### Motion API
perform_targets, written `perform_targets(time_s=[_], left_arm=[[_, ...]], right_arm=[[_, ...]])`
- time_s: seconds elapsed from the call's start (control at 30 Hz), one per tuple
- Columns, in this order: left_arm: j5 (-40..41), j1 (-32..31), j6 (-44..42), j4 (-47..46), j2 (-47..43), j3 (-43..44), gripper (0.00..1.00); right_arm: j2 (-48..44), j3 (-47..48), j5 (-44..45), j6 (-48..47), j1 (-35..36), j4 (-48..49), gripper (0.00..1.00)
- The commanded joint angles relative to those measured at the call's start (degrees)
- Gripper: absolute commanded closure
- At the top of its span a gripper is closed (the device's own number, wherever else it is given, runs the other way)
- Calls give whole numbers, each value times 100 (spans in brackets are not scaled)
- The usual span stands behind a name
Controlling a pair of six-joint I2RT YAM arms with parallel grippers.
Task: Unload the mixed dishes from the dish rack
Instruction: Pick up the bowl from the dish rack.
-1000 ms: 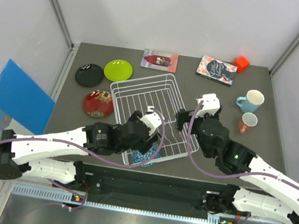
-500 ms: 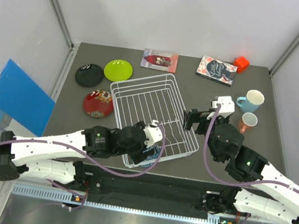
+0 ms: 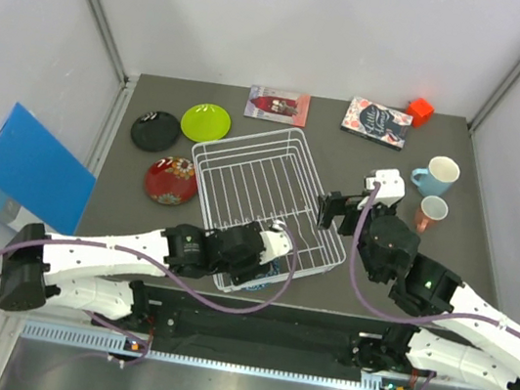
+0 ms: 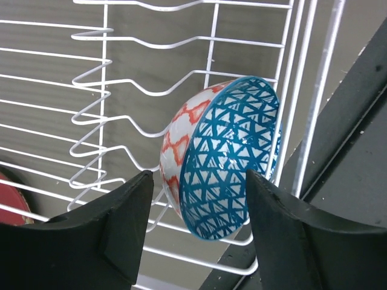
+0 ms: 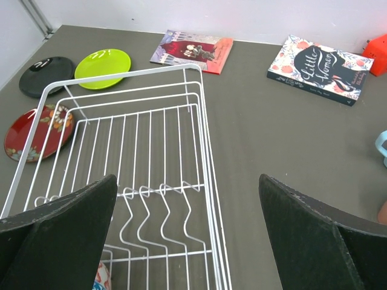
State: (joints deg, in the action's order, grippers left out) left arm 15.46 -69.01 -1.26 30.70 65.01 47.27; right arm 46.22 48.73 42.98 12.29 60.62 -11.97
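Note:
The white wire dish rack (image 3: pixel 247 138) stands mid-table. A blue-patterned bowl (image 4: pixel 227 157) with a red-and-white outside stands on edge in its near corner; a sliver shows in the right wrist view (image 5: pixel 100 279). My left gripper (image 3: pixel 265 255) is open, its fingers on either side of the bowl (image 4: pixel 198 181) without touching. My right gripper (image 3: pixel 337 210) is open and empty above the rack's right rim (image 5: pixel 187 181). Black plate (image 3: pixel 155 130), lime plate (image 3: pixel 205 123) and red plate (image 3: pixel 170 180) lie left of the rack. Blue mug (image 3: pixel 436 175) and pink cup (image 3: pixel 430 212) stand right.
Two books (image 3: pixel 277 105) (image 3: pixel 377 122) and a red block (image 3: pixel 419 110) lie along the far edge. A blue box (image 3: pixel 32 169) leans off the table's left side. The three plates also show in the right wrist view, the lime one (image 5: pixel 103 63) farthest.
My left gripper has moved toward the rack's near corner and down around the bowl. My right gripper drew back to the right from the rack, then stayed nearly still.

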Motion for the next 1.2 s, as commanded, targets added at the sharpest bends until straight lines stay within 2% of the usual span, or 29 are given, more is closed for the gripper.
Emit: perform_targets(time_s=[0.0,0.1,0.17,0.27,0.5,0.57,0.7,1.17], left_arm=[[9,186,-112,-504,90,-7,36],[-61,336,-182,-503,134,90,41],[-87,476,-252,-530,169,134,51],[-193,582,-252,-503,257,204,60],[-333,591,-217,-486,380,195,66],[-369,591,-200,-512,398,187,72],[-342,591,-208,-495,442,204,99],[-571,573,-235,-249,117,793,100]], right_arm=[[-34,-39,-18,98,-50,212,0],[-25,-57,-53,106,-50,230,0],[-25,-83,-62,98,-50,265,0],[-25,-109,-88,115,-50,300,0],[-69,-162,-71,89,-59,300,0],[-86,-179,-71,98,-59,300,0],[-86,-197,-71,98,-59,309,0],[-95,-188,-79,133,-59,300,0]])
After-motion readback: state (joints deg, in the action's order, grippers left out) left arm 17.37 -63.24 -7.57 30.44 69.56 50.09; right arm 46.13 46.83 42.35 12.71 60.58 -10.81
